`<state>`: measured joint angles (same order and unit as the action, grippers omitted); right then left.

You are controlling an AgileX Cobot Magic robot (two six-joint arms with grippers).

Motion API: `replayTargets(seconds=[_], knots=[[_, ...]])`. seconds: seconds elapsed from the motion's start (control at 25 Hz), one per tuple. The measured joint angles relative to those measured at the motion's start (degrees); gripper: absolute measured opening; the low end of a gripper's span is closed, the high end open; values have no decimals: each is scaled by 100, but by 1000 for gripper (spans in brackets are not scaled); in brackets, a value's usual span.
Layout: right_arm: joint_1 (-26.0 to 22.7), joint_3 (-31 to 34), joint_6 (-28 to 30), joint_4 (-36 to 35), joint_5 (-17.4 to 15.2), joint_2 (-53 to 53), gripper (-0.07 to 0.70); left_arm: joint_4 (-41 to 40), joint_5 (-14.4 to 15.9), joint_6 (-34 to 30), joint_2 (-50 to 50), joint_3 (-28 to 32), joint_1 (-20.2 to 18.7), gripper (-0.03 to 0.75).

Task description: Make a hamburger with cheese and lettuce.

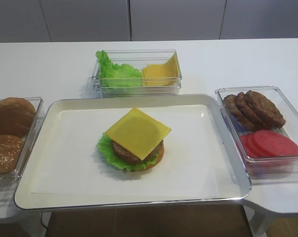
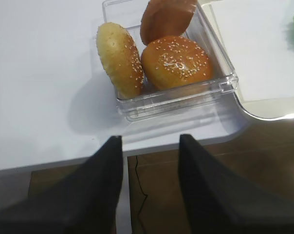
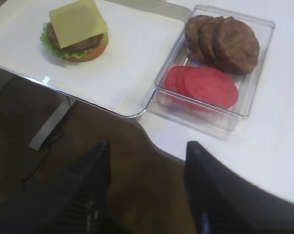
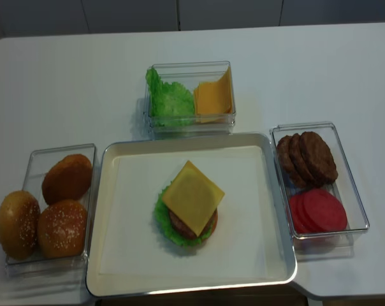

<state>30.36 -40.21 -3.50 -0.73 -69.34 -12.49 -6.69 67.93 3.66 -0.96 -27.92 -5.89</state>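
The hamburger [image 1: 134, 150] stands in the middle of the tray [image 1: 203, 168]: an orange-brown bun base, the frilly green lettuce [image 1: 105, 148] and a dark patty [image 1: 123, 153]. The yellow square cheese [image 1: 138, 132] lies on top, its corners hanging past the patty. In the right wrist view the hamburger [image 3: 75, 39] is at the far upper left. My right gripper [image 3: 148, 145] is open and empty, over the floor off the table's front edge. My left gripper [image 2: 151, 138] is also open and empty, short of the table's edge. Neither gripper shows in the high views.
A clear box [image 1: 137, 88] behind the tray holds spare lettuce leaves and cheese slices. A box on the right [image 3: 256, 29] holds brown patties and red tomato slices. A box on the left [image 2: 220, 85] holds sesame buns. The table's front edge runs just ahead of both grippers.
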Motion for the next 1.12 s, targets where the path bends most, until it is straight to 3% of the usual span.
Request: replayTargets(seconds=[0.24, 0.6, 0.88, 1.12], knots=[[0, 619, 490, -318, 430, 355, 389, 0, 0, 0, 0, 0, 0, 288], [0, 1003, 669, -262, 430, 1230, 389, 0, 0, 0, 0, 0, 0, 286], [-27, 1212, 693, -137, 244, 1343, 389, 0, 0, 0, 0, 0, 0, 286], [-802, 1277, 864, -137, 310, 1352, 370, 0, 0, 0, 0, 0, 8, 286]])
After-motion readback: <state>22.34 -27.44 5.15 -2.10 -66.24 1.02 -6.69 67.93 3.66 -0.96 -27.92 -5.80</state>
